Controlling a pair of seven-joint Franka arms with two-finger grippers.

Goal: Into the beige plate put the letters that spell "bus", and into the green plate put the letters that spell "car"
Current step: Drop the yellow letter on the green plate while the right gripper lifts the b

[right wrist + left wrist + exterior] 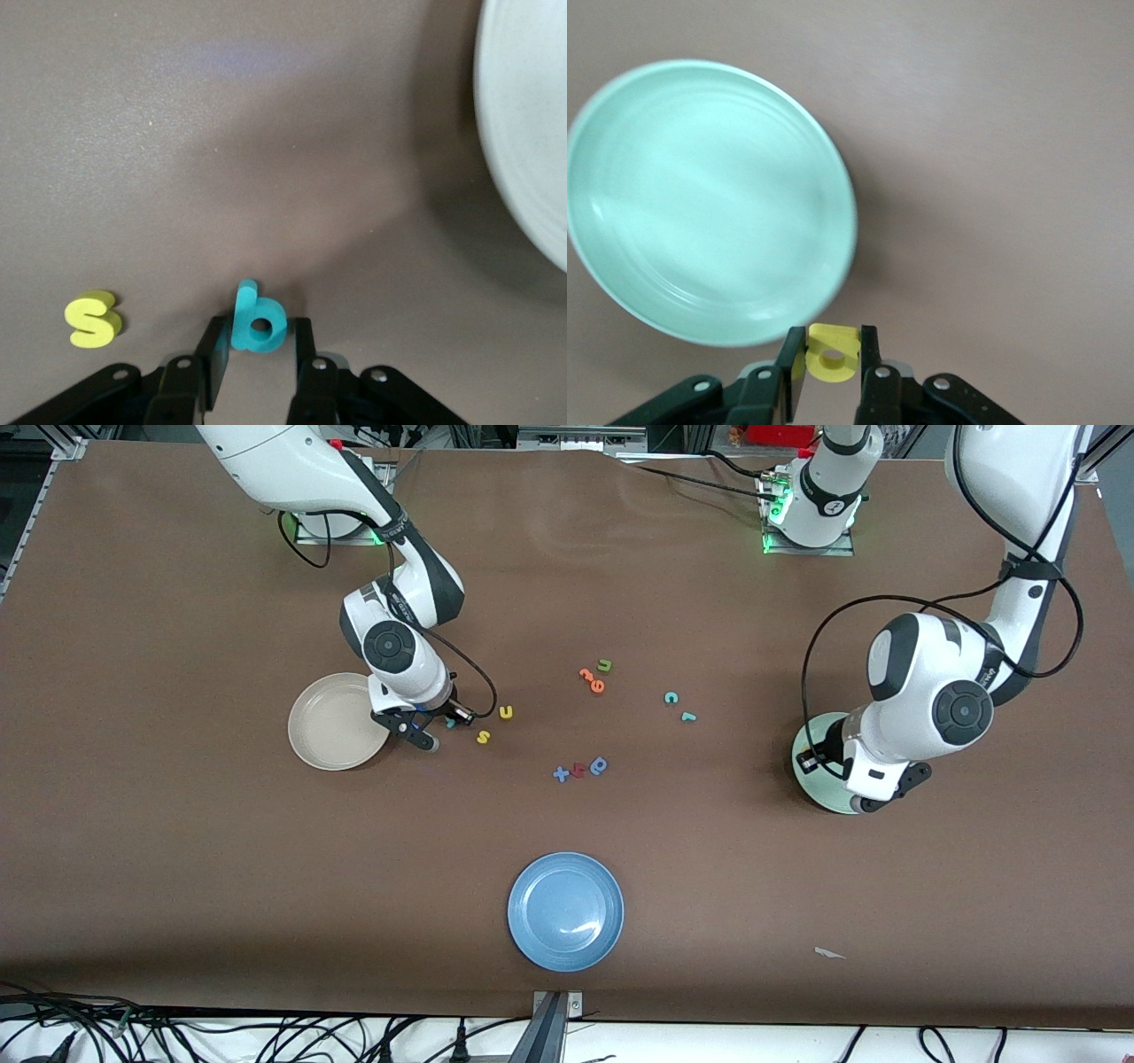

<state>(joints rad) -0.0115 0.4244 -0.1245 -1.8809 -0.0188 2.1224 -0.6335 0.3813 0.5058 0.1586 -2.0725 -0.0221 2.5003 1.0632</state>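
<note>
My right gripper [446, 727] is down at the table beside the beige plate [332, 726], open around the teal b [259, 320], which still rests on the cloth. The yellow s [483, 736] and yellow u [505, 711] lie close by. In the right wrist view the s [92, 319] and the plate's rim [532, 133] show. My left gripper [890, 793] hovers just off the rim of the green plate [819, 779], shut on the yellow a [833, 338]. The plate [709, 195] holds nothing. The teal c [671, 698] and teal r [688, 716] lie mid-table.
Orange letters [592, 680] and a green u [605, 665] lie near the table's middle. Nearer the camera sit a blue a [599, 765], a red letter [578, 770] and a blue cross [561, 774]. A blue plate [565, 911] stands nearest the camera.
</note>
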